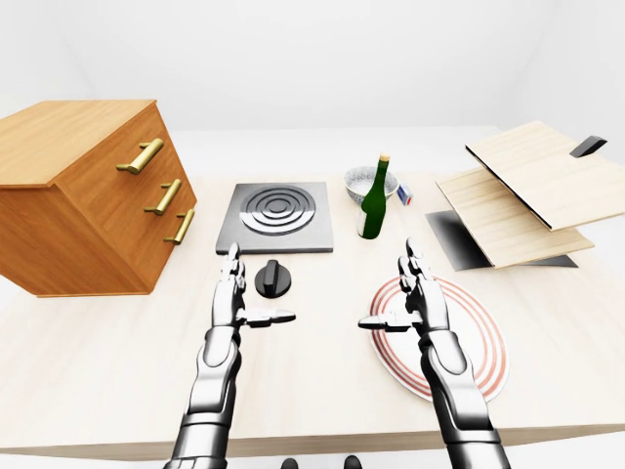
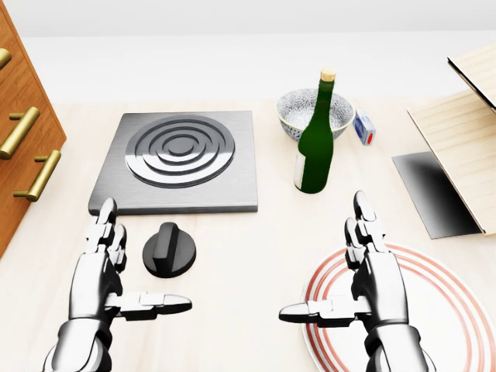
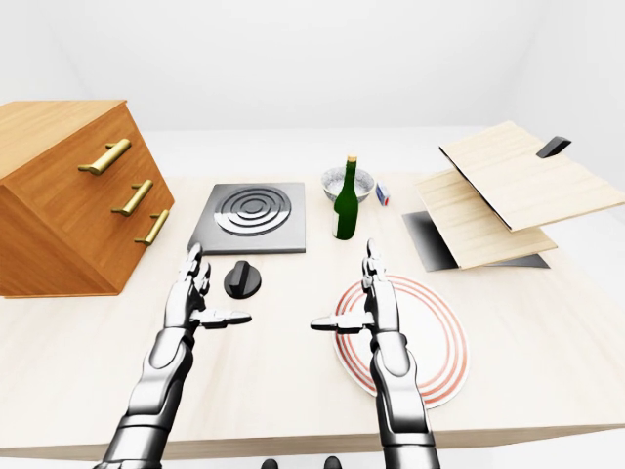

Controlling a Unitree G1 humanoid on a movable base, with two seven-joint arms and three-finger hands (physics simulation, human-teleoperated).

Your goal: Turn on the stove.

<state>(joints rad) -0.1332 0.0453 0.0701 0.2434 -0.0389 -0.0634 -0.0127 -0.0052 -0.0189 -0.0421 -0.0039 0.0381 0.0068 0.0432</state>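
A grey square stove plate (image 2: 177, 161) with a ringed burner lies on the light wooden table. Just below it in the head view sits its black round knob (image 2: 169, 250), with the grip bar upright. My left hand (image 2: 124, 267) is open, fingers straight and thumb out, just left of the knob without touching it. My right hand (image 2: 341, 271) is open too, hovering over the left rim of a red-ringed plate (image 2: 434, 310).
A green bottle (image 2: 315, 139) stands right of the stove, with a patterned bowl (image 2: 314, 111) and a small white box (image 2: 363, 127) behind it. A wooden drawer chest (image 1: 88, 195) is at the left. Wooden boards (image 1: 527, 191) over a dark sheet lie at the right.
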